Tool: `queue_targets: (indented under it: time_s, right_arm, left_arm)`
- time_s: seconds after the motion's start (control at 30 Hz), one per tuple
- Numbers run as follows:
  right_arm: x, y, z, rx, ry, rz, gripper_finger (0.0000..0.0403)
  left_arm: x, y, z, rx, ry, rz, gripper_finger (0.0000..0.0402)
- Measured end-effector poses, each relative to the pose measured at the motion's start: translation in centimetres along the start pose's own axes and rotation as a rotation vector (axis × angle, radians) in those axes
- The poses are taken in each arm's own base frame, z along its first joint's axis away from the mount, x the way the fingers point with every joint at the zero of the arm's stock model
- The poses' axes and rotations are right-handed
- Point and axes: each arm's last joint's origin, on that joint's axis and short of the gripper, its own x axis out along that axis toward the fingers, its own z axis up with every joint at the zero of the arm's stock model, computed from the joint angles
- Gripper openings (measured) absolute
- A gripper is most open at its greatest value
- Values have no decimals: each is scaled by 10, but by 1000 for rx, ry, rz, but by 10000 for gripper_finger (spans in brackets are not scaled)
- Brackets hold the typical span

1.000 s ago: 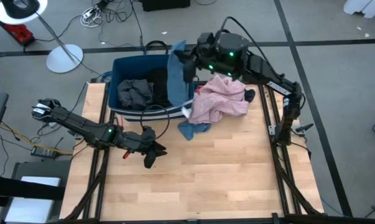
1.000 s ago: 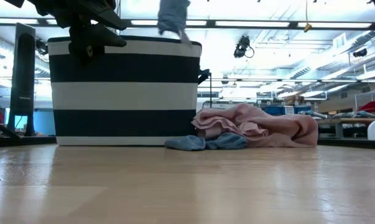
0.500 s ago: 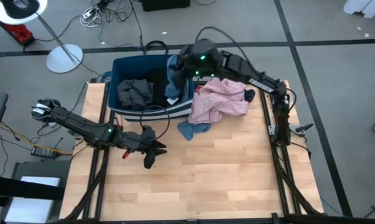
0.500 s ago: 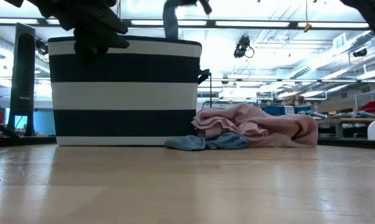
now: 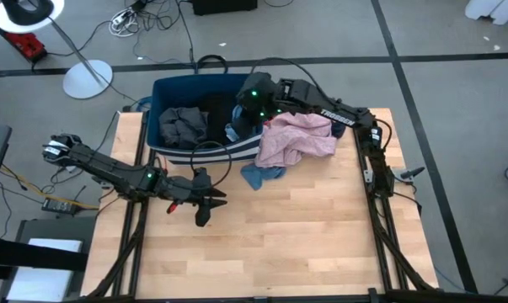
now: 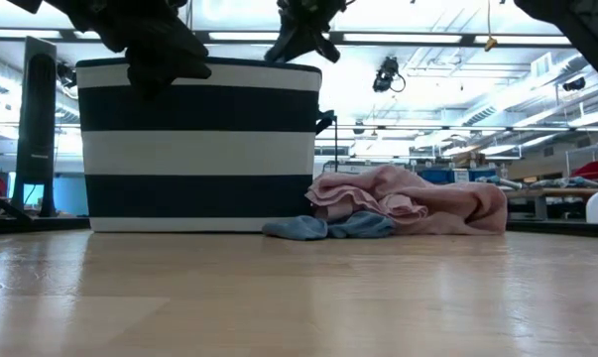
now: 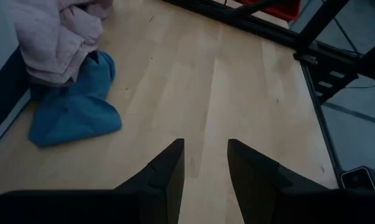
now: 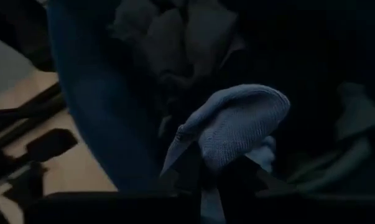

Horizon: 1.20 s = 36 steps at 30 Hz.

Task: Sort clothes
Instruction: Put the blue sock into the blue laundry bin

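My right gripper reaches down inside the dark blue bin and is starting to open on a grey-blue garment, which also shows in the high view. A dark grey garment lies in the bin. A pink garment lies heaped on the table against the bin's right side. A bright blue garment lies on the table at the pink heap's near edge. My left gripper hovers open and empty over the table, near the bin's near side. My right gripper still has a bunched part of the grey-blue garment between its two fingers, coming from above and pointing down into the bin. The rest of the garment bulges out past the fingertips, high inside the bin beside its right wall. One layer or several, I cannot tell.
The bin's striped wall stands at the far left of the table. A small dark piece lies at the pink heap's right edge. Bare wood fills the near and right parts. A lamp stand and cables lie on the floor beyond.
My right gripper has gone from above the bin's right rim down into the bin, carrying the grey-blue garment. The garment hung above the rim before. It now sits below the rim, out of sight in the low view.
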Motion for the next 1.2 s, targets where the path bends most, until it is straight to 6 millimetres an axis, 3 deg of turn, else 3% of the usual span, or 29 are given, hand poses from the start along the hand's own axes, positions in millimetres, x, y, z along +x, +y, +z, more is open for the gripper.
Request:
queue_targets:
  time_s: [0.33,0.47,0.67,1.0,1.2]
  right_arm:
    - [-4,-7,0,64,40,44,150]
    - [-16,-16,-2,78,75,15,187]
    - [-56,-23,-13,59,120,-146,199]
    - [-136,4,-41,-15,86,-256,185]
    - [-164,19,-74,16,109,-291,184]
  left_arm:
    - [1,4,2,-2,-7,16,127]
    - [1,4,2,10,-8,15,127]
    - [1,3,3,9,-17,10,127]
    - [1,1,8,-3,-66,-19,127]
    - [1,0,9,-7,-78,-25,127]
